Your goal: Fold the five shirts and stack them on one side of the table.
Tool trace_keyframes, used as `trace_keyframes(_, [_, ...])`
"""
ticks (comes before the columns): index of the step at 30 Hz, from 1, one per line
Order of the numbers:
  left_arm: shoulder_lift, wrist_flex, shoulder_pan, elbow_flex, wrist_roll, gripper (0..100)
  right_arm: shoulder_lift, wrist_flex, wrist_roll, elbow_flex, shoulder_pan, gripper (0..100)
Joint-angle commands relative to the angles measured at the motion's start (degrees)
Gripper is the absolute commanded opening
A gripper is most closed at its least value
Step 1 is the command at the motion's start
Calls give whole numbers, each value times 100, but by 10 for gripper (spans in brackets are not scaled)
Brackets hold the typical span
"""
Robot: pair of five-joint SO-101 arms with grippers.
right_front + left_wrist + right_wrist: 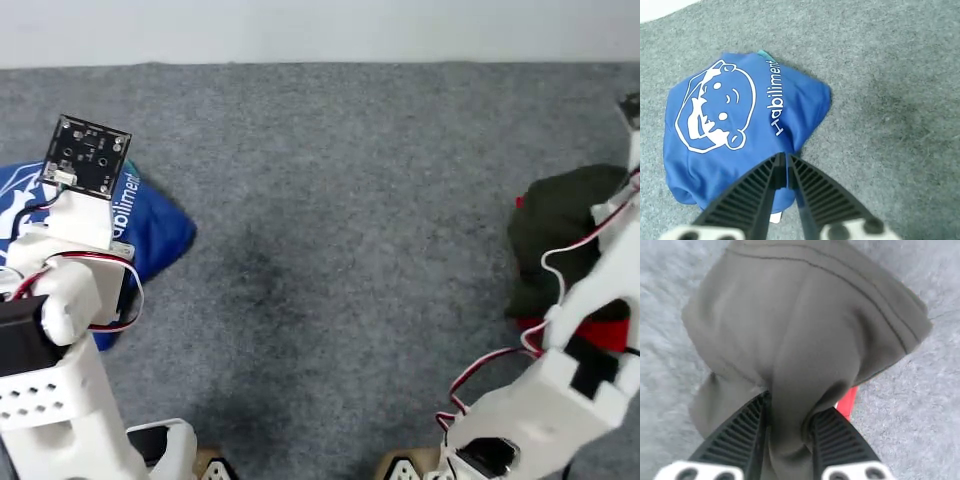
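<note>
A folded blue shirt with a white cartoon face lies at the table's left edge, partly under the left arm in the high view. My left gripper hovers well above its near edge, fingers shut with nothing between them. At the right edge a dark olive shirt lies bunched on top of a red shirt. My right gripper is shut on a fold of the dark olive shirt, with a sliver of the red shirt showing beneath it.
Grey carpet covers the table, with a broad bare stretch between the two arms. A white wall runs along the far edge. The arm bases stand at the near edge.
</note>
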Motion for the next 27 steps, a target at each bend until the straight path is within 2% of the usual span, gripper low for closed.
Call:
trace_keyframes(1, [-88,62,-35,-13,-70,14,251,-189,264,-211,189,9])
trace_keyframes(4, [-88,62,-35,-13,-70,14,549,-207,396,-211,207,29])
trace_keyframes(10, [-88,62,-35,-13,-70,14,857,-505,396,-220,347,255])
trace_keyframes(15, [-88,62,-35,-13,-70,14,954,-1393,404,-211,611,329])
trace_keyframes(18, [-88,62,-35,-13,-70,14,1033,-1622,589,-220,655,333])
trace_keyframes(22, [-70,62,-26,-13,-53,14,646,-1024,404,-220,470,322])
trace_keyframes(24, [-62,62,-18,-13,-53,14,444,-699,149,-220,286,269])
trace_keyframes(27, [-62,62,0,-13,-53,14,251,-558,-97,-220,4,119])
